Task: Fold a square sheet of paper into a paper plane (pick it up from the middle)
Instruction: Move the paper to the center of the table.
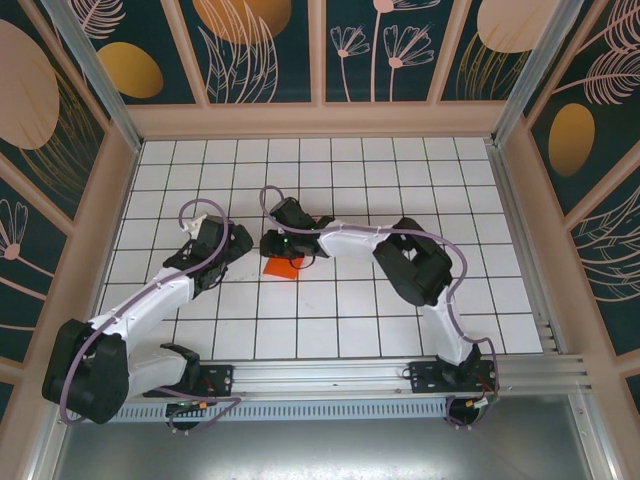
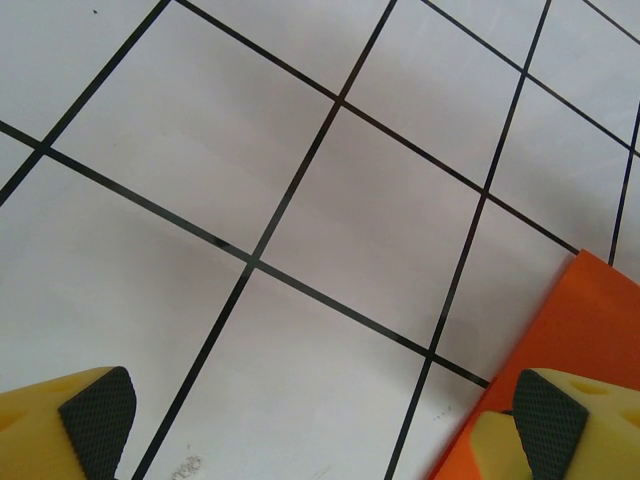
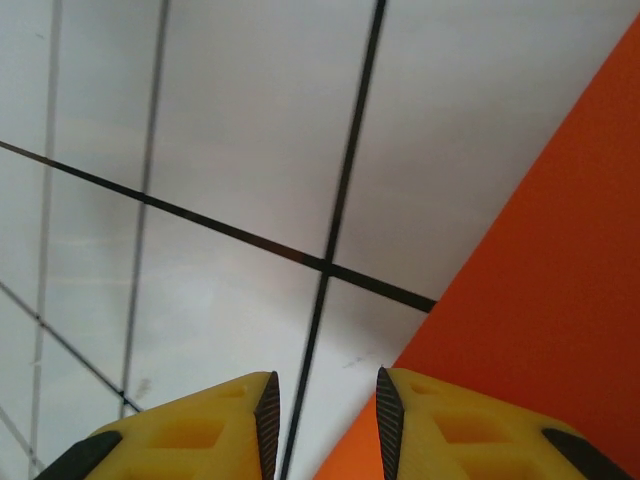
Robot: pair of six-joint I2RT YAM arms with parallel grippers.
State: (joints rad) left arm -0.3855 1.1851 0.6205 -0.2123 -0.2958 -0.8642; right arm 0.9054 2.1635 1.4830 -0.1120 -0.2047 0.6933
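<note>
L gripper [image 2: 320, 430] jaws wide: dark pads [image 2: 97, 410] sit at the two bottom corners of the L wrist view, bare tiles between them. R gripper [image 3: 322, 425] jaws narrow, with a slim gap between the yellow fingers [image 3: 200, 435]. White tile + one black grid line visible thru the gap.

Orange paper [image 1: 283, 267] lies flat on the gridded table [image 1: 400, 180], approx mid-table. Top view: it shows mostly on the arm-base side of both tips. R gripper [image 1: 272, 243] overlaps its middle; L gripper [image 1: 238, 243] is just beside it on the left.

L wrist view: a paper corner [image 2: 600, 320] comes in from lower right. The finger at the view's right overlaps it; can't tell if touching. Rest of the jaw span is over bare table.

R wrist view: paper [image 3: 560, 280] takes the right side, surface smooth, straight edge running diag down-left to the fingers. Finger at the view's right is over paper, the other over bare tile. The edge reaches the bottom of the gap. Can't tell if pinched or just touched.

Fold state: can't tell, too small + partly hidden in top view.

Container-wise: table is boxed in by wood-framed leaf-pattern wall panels [image 1: 260, 50]; inside are the paper + both arms.
</note>
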